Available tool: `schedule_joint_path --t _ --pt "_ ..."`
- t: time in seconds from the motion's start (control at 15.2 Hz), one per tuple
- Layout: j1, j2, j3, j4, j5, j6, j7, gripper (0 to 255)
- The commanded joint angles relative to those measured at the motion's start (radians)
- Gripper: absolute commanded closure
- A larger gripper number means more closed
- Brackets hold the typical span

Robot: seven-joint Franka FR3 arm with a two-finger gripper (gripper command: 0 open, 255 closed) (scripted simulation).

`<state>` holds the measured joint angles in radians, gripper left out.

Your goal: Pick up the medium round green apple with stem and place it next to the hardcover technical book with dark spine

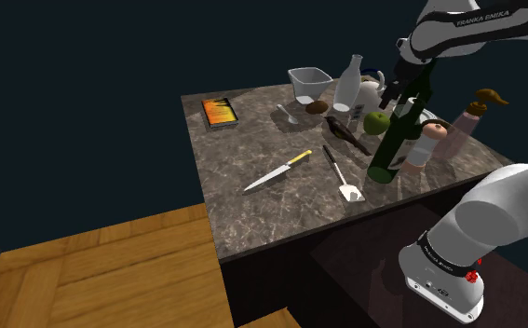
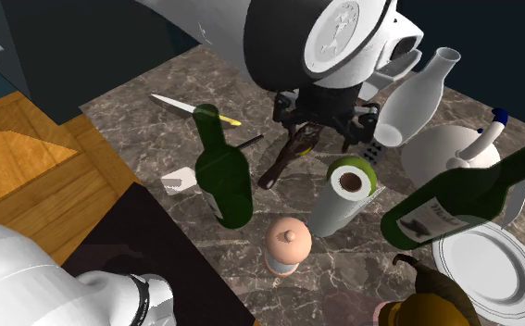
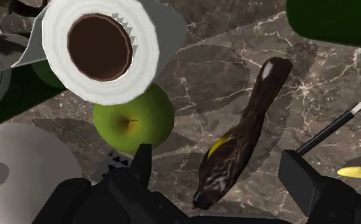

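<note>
The gripper (image 3: 218, 154), fingers spread wide, hangs over a dark bird-like figure (image 3: 236, 153); the green apple (image 3: 133, 118) sits on the counter (image 3: 223, 57) just outside one finger, beside a paper roll (image 3: 102, 48); it wants a sideways shift, I'd say.

The pincer (image 3: 219, 160) stands open over the dark marbled worktop (image 3: 211, 70), its black fingers (image 3: 141, 167) well apart. Between them lies a dark brown bird figure (image 3: 239, 143) with a yellow patch, and neither finger touches it. Near one finger sits a green apple (image 3: 134, 119) with its short stem facing the camera. A white paper roll (image 3: 102, 48) with a brown core partly covers it. A dark green bottle (image 3: 332, 22) shows beyond the bird, and a white rounded vessel (image 3: 20, 165) sits beside the apple.
</note>
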<state>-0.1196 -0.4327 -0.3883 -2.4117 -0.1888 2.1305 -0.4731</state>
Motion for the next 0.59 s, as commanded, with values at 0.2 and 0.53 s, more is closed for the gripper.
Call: schedule_joint_path --t 0.2,0.53 --pt "0.005 0.162 -0.108 0.07 0.063 0.111 -0.118 0" --pt "0.013 0.287 -0.171 0.125 0.149 0.181 -0.216 0"
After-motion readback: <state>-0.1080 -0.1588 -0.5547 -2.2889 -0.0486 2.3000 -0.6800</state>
